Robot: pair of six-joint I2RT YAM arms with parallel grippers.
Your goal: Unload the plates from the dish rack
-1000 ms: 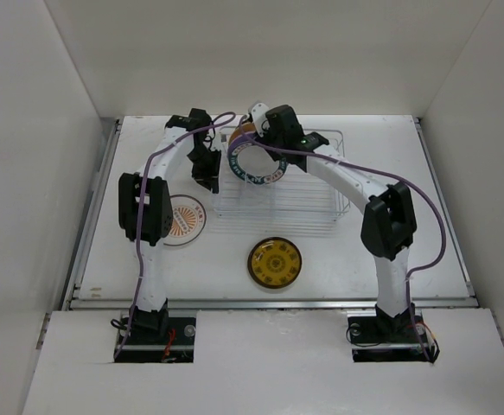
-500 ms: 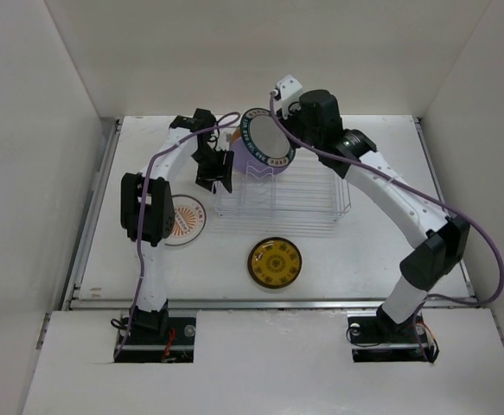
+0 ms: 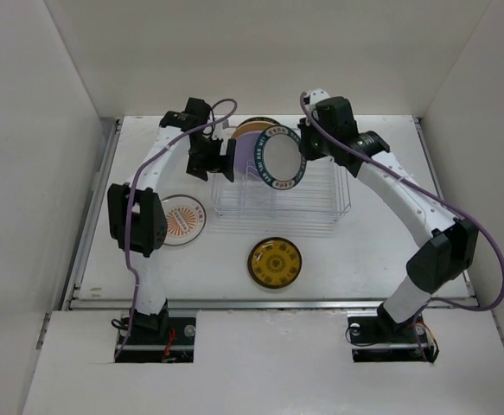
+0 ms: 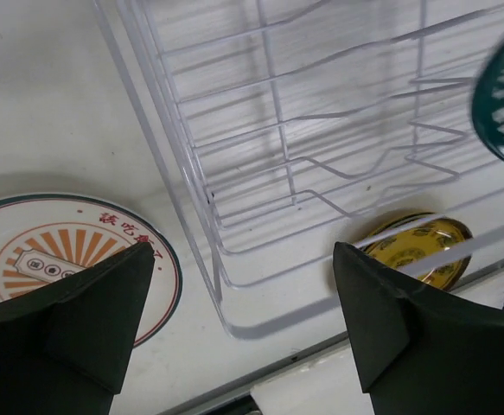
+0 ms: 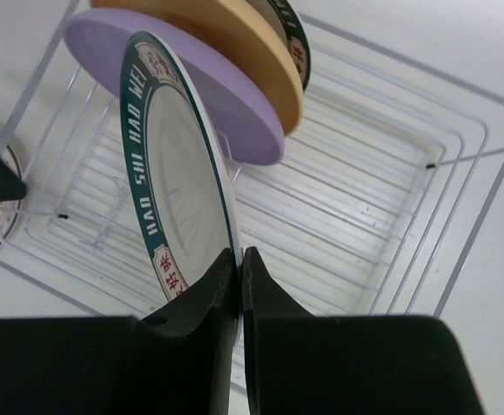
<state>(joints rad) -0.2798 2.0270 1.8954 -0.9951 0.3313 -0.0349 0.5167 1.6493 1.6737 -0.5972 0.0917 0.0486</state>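
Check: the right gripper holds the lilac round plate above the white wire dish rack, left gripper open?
No: the right gripper holds the white, dark-teal-rimmed round plate; the lilac plate stands in the wire dish rack (right wrist view).

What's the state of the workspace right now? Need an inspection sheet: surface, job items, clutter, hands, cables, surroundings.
Surface: white table; a white plate with orange sunburst and a yellow plate with dark brown rim and pattern lie flat on it, apart.
Job's things: white wire dish rack holds a lilac plate and a tan plate on edge at one end; a white plate with dark teal rim is held over the rack.
Clutter: nothing seen.
Hands: right hand shut on the teal-rimmed plate's edge; left hand open, empty, over the rack's corner.
Cables: purple cables run along both arms, no snag seen.
Surroundings: white enclosure walls.
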